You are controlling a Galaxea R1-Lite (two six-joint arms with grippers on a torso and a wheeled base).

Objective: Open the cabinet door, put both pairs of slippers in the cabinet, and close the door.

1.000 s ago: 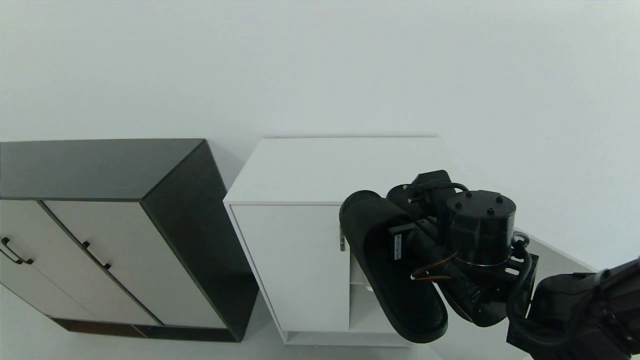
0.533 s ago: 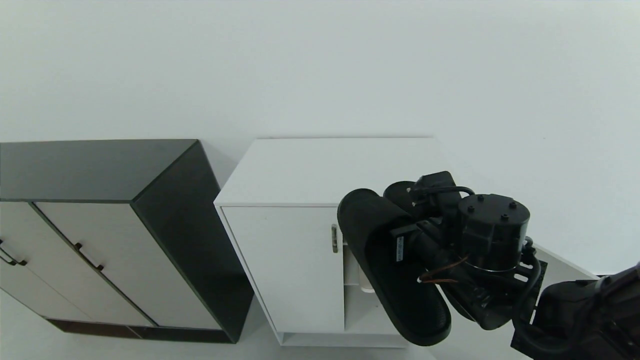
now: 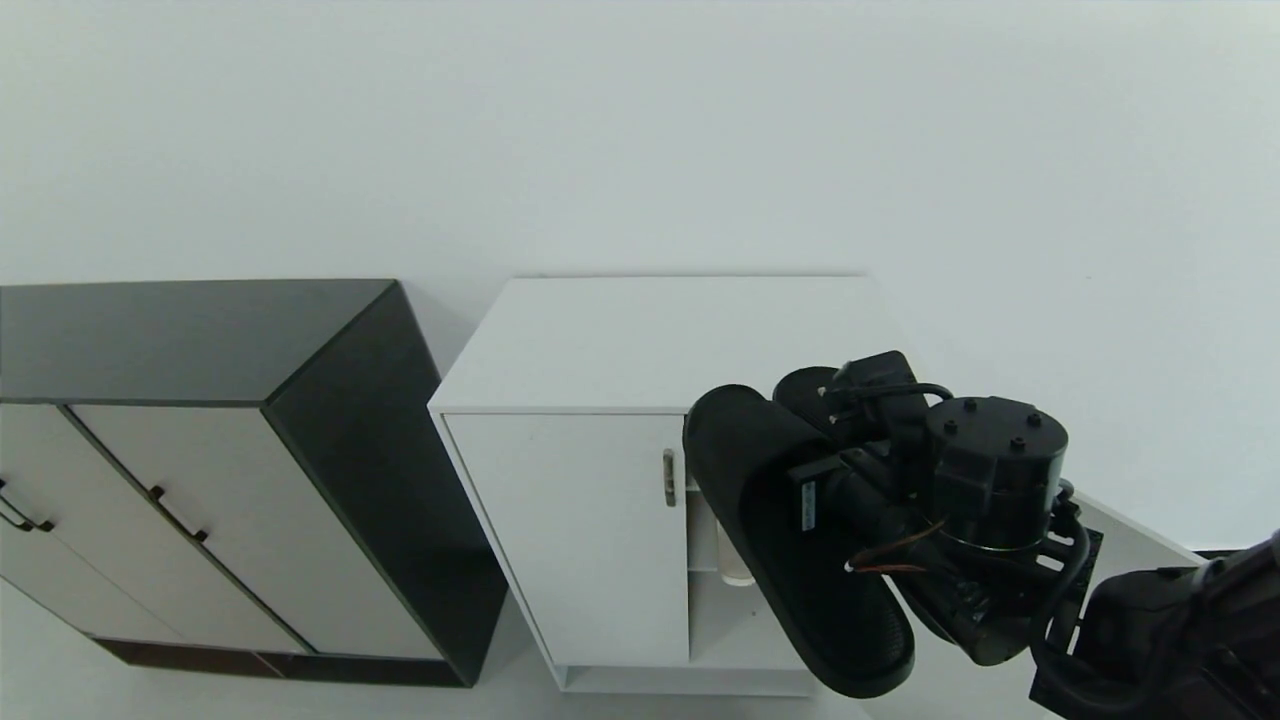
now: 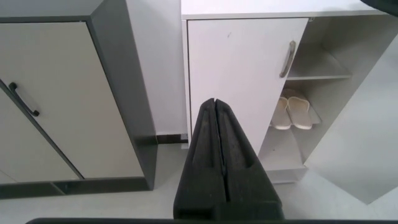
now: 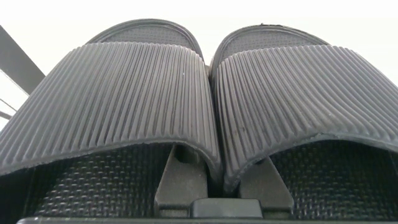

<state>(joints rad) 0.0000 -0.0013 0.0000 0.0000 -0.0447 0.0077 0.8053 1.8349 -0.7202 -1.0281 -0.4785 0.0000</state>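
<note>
A dark cabinet (image 3: 200,340) with pale doors is seen against the wall on the robot's left, and just beside it, to the right, a white cabinet (image 3: 660,340) is set on the floor; a narrow gap is left between the two; the white cabinet's left-hand door (image 3: 570,530) is shut, with a slim upright handle (image 3: 669,478) fixed near its inner edge, while its right-hand door (image 4: 367,124) is swung wide open towards the robot, so that the inside is laid bare in the left wrist view; a shelf (image 4: 317,68) is seen across the open half; a pair of black slippers (image 3: 790,530) is held up in front of the open half of the white cabinet, outside it, with the soles turned side by side and the toes pointed up and away from the robot; the pair is clamped by the right gripper (image 5: 219,177), whose fingers (image 5: 180,183) are slid under the ribbed straps, one into each slipper, and are closed on the inner walls pressed together between them; the left gripper (image 4: 222,155) is held low and apart from both cabinets, pointed at the shut left-hand door, with its two fingers pressed flat against each other and nothing between them; a pair of pale slippers (image 4: 297,112) is already laid side by side inside the white cabinet, on the level below the shelf
</note>
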